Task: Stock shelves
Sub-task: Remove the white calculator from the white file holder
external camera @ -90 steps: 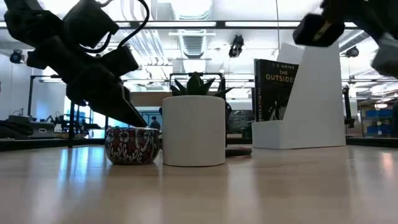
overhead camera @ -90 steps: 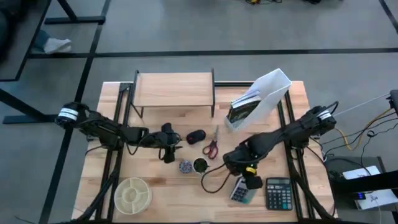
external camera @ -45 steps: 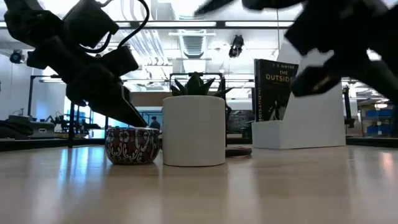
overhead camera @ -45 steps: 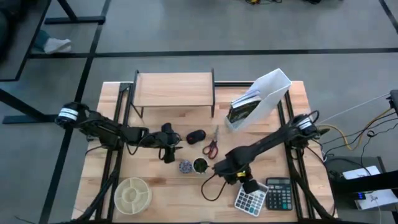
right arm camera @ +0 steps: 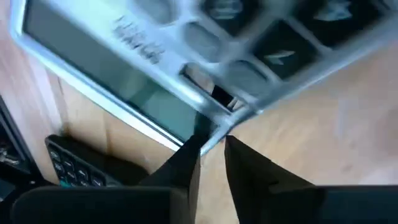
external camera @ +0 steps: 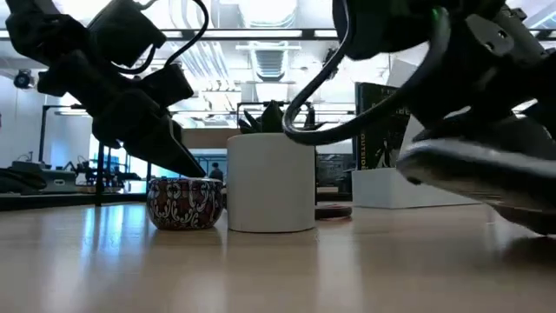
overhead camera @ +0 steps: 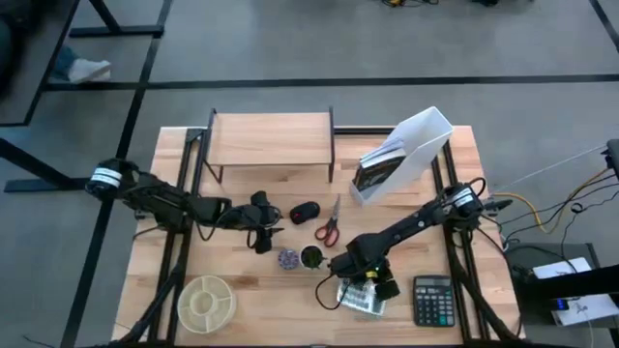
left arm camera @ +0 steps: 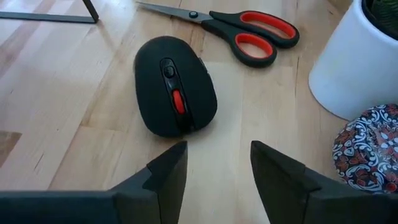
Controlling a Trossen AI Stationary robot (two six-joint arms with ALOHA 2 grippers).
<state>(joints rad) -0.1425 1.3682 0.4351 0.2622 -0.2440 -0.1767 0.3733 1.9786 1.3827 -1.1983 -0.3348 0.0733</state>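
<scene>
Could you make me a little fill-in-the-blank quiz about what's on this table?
1. The right gripper is shut on a silver ____.
2. The left gripper is open, pointing at a black ____.
3. The shelf has ____ items on top.
4. The scissors have ____ handles.

Answers: calculator; mouse; no; red

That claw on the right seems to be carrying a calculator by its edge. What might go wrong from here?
The right claw pinches only the rim of the silver calculator, which hangs tilted, so it could slip or swing loose. It sits close to the white plant pot and the patterned tin, and a loose black cable curls beside it, so a sweep toward the shelf might knock or snag them.
</scene>
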